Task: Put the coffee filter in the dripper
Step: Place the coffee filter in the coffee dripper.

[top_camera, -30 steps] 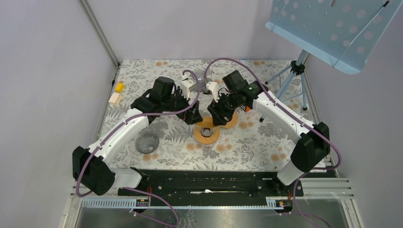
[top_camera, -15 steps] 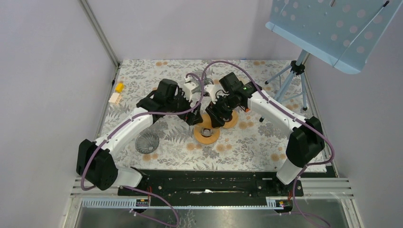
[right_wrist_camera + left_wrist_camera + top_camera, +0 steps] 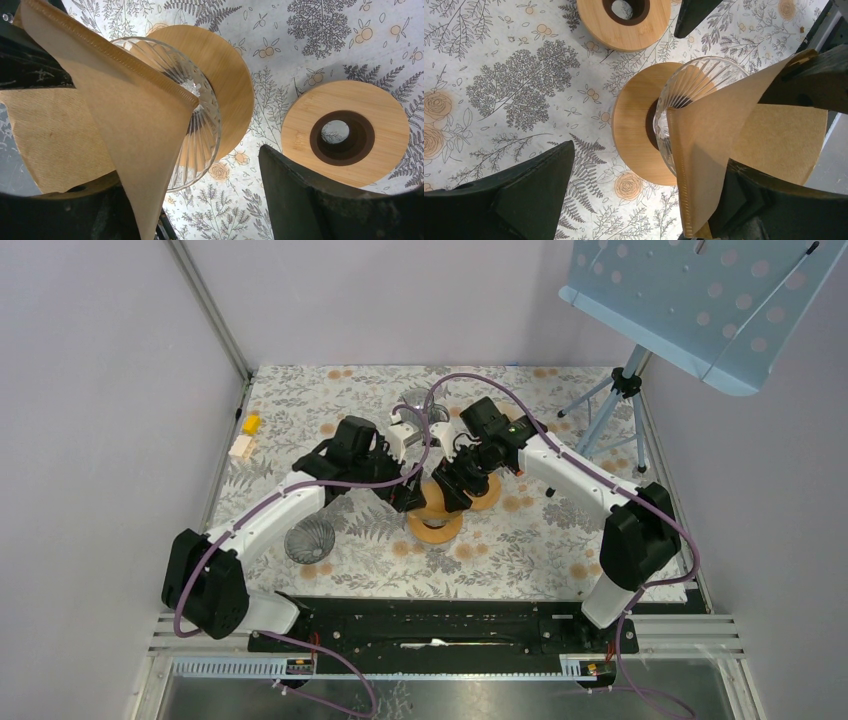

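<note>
Both grippers, top: left gripper [image 3: 407,496] and right gripper [image 3: 452,492] meet at middle of table [image 3: 560,530].
Filter, left wrist: coffee filter [image 3: 749,135] tilted over glass dripper [image 3: 696,82], not seated; fingers spread, filter still on one.
Filter, right wrist: fingers also spread; filter rests on one.
Advice: centre tip, lower gently.

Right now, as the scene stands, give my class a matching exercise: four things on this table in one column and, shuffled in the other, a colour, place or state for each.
Things
1. coffee filter
2. glass dripper
3. spare wooden stand
4. yellow block

Descriptions
A. at the left edge of the floral tablecloth
B. brown paper
C. clear and ribbed, seated in a wooden ring
D. nothing in it; the cloth shows through its hole

Pairs: 1-B, 2-C, 3-D, 4-A
</note>
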You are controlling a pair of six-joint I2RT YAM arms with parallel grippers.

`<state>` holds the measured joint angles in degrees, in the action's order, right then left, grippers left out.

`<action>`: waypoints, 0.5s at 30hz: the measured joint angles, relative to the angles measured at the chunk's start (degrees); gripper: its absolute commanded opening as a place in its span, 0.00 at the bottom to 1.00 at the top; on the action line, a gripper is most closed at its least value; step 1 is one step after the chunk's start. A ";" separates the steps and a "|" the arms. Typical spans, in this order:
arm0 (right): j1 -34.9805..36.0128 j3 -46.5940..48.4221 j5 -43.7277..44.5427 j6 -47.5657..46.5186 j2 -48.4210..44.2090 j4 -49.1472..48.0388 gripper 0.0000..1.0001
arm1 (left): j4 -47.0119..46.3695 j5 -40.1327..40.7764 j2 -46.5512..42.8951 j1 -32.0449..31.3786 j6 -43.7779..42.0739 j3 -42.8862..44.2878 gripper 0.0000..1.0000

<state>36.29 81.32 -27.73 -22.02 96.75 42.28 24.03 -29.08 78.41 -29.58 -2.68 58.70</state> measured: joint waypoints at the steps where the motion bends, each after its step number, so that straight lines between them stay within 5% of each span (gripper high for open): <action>1: 0.00 -0.17 0.02 0.04 0.00 -0.20 0.74 | -0.28 0.00 0.00 0.00 0.24 -0.15 0.96; 15: 0.00 -2.78 0.20 0.90 0.04 -3.63 0.77 | -2.34 0.02 1.99 0.00 3.87 -0.90 0.96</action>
<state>36.29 78.54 -27.53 -21.12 96.79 38.65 21.69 -29.06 80.40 -29.58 1.19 57.80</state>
